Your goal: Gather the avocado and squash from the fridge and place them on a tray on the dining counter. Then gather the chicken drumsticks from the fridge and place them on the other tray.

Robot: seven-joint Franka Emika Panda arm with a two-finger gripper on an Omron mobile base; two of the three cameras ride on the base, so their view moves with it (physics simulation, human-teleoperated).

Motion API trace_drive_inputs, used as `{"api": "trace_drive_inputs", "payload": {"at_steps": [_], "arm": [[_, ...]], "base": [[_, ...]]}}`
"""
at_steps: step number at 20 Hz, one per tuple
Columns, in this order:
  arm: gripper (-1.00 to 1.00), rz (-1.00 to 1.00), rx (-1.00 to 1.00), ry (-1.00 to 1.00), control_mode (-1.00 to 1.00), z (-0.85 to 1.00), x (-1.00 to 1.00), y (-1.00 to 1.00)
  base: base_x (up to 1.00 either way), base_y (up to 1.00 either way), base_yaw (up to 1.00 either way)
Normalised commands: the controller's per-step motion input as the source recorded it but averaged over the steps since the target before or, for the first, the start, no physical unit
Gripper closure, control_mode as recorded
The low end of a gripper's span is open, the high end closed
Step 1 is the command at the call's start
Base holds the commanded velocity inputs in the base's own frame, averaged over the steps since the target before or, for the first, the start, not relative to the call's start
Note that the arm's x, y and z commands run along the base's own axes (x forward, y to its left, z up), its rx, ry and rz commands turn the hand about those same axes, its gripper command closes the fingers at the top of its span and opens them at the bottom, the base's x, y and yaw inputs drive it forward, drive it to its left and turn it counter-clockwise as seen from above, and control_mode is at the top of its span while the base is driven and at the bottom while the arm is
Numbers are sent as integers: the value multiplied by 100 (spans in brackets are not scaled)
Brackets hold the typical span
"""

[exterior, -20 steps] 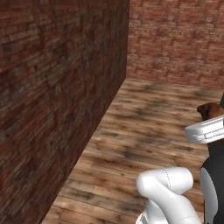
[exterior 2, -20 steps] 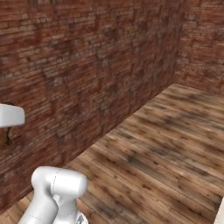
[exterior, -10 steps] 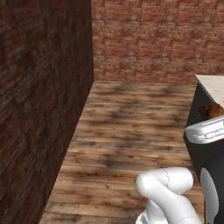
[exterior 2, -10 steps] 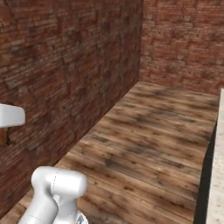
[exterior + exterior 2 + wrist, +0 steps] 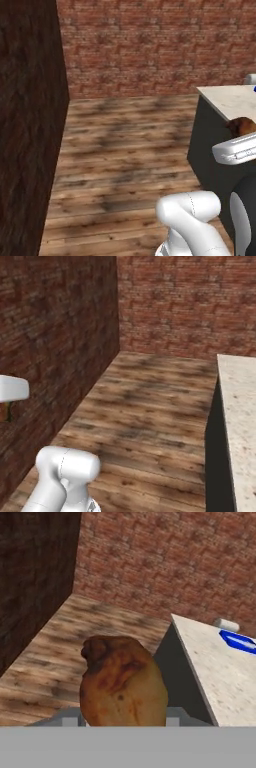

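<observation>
A golden-brown chicken drumstick (image 5: 122,682) stands close up in the middle of the hand view, with my gripper (image 5: 122,721) shut on it; the fingertips are mostly hidden behind the meat. The same drumstick (image 5: 242,126) peeks above my white hand (image 5: 235,148) at the right edge of the left base view. The dining counter (image 5: 215,667) with its beige speckled top and dark base lies ahead to the right. A bright-blue tray (image 5: 240,641) rests on it further along. The avocado, the squash and the twin tray are out of view.
Brick walls (image 5: 150,45) close the room ahead and on the left (image 5: 50,331). Wooden plank floor (image 5: 150,406) stretches between the wall and the counter (image 5: 240,406). A white seat back stands behind the counter beyond the tray.
The whole picture has swung: the base has turned, the left wall slid aside and the dining counter came further into view. The drumstick stays held in the gripper.
</observation>
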Motion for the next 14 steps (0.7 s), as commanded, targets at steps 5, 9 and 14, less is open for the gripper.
{"api": "trace_drive_inputs", "payload": {"at_steps": [5, 9, 14], "arm": [[100, 0, 0, 0, 100, 0, 0, 0], [100, 0, 0, 0, 100, 0, 0, 0], [100, 0, 0, 0, 100, 0, 0, 0]], "base": [[73, 38, -38], [74, 40, -39], [75, 43, -39]]}}
